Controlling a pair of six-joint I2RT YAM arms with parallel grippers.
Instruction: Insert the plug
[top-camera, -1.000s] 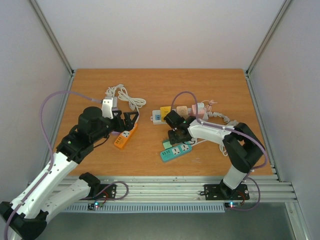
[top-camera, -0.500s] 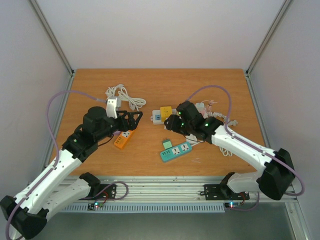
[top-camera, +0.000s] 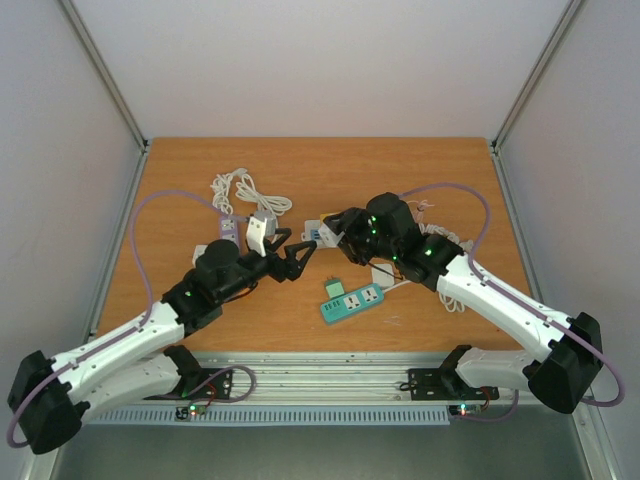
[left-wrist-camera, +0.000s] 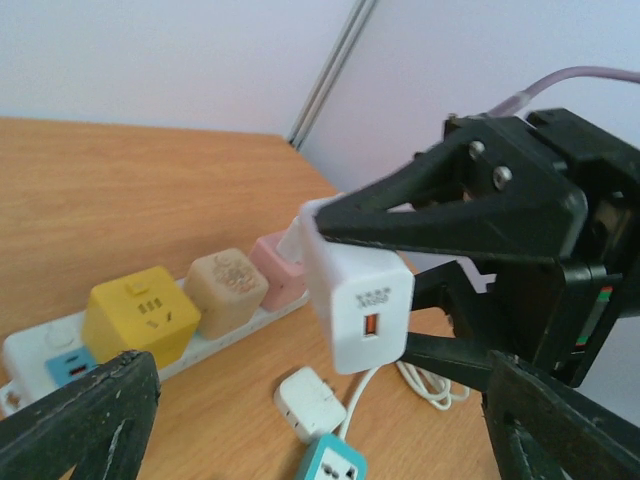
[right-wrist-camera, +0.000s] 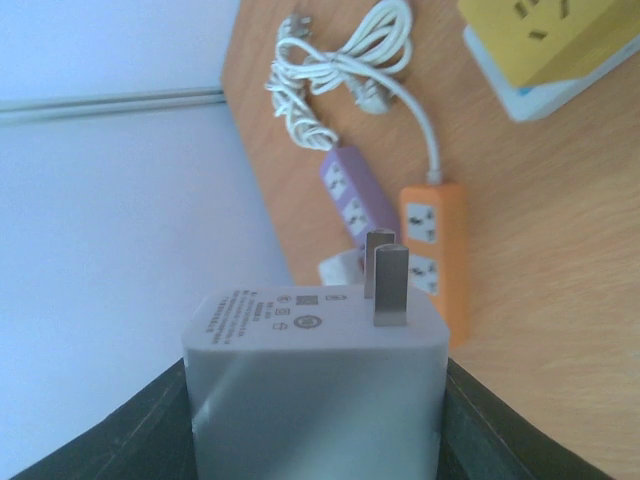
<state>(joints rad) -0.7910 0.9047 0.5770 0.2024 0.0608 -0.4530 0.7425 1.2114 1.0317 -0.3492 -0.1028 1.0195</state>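
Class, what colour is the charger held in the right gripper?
The charger is white, shown best in the right wrist view.

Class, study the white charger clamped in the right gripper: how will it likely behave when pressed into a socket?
The white charger looks like a rigid plastic block, so it probably won't flex in the right gripper. Its smooth faces may let it slip or twist when pushed. The two flat prongs might bend if driven in crooked.

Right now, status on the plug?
Left gripper open, empty. Right gripper shut on white charger, held aloft, prongs bare, not in any socket. Loose white adapter lies beside teal strip.
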